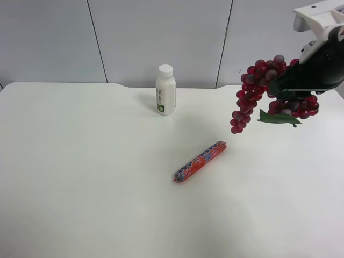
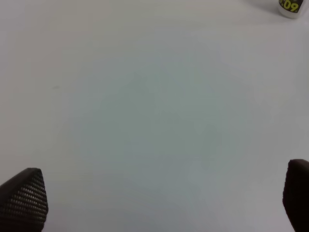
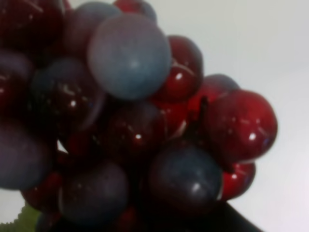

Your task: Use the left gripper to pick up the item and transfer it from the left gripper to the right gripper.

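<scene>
The bunch of dark red-purple grapes (image 1: pixel 252 91) with its green leaf (image 1: pixel 278 117) hangs in the air above the table's far right part. My right gripper (image 1: pixel 280 87), black with a white housing, is shut on it near the middle, and one strand dangles down. In the right wrist view the grapes (image 3: pixel 145 130) fill the picture and hide the jaws. My left gripper (image 2: pixel 159 200) is open and empty over bare table; only its two fingertips (image 2: pixel 24 195) show, wide apart. The left arm is out of the exterior high view.
A white bottle (image 1: pixel 165 90) stands at the table's far middle; its base shows in the left wrist view (image 2: pixel 292 7). A red-blue sausage-shaped pack (image 1: pixel 200 161) lies mid-table. The white table (image 1: pixel 80 177) ends at a grey wall.
</scene>
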`<state>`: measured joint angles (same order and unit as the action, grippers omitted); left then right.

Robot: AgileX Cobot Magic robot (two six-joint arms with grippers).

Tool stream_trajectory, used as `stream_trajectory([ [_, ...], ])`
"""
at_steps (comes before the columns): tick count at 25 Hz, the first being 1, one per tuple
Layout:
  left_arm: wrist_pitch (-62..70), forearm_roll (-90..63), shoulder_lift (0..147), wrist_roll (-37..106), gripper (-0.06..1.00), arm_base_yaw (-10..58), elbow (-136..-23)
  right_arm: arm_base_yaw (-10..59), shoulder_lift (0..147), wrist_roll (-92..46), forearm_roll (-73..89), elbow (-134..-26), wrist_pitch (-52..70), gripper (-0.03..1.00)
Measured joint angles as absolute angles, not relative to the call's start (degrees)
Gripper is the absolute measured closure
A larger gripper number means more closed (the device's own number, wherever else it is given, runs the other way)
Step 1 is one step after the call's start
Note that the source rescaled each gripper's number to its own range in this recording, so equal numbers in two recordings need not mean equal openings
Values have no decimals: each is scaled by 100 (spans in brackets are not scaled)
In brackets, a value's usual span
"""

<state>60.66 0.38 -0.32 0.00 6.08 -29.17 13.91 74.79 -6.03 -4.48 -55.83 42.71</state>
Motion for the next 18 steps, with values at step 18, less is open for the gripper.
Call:
stream_trajectory([
  [18, 6066, 38, -32, 0, -6, 608, -2917, -12, 7595, -568, -391, -5607, 3909, 97],
])
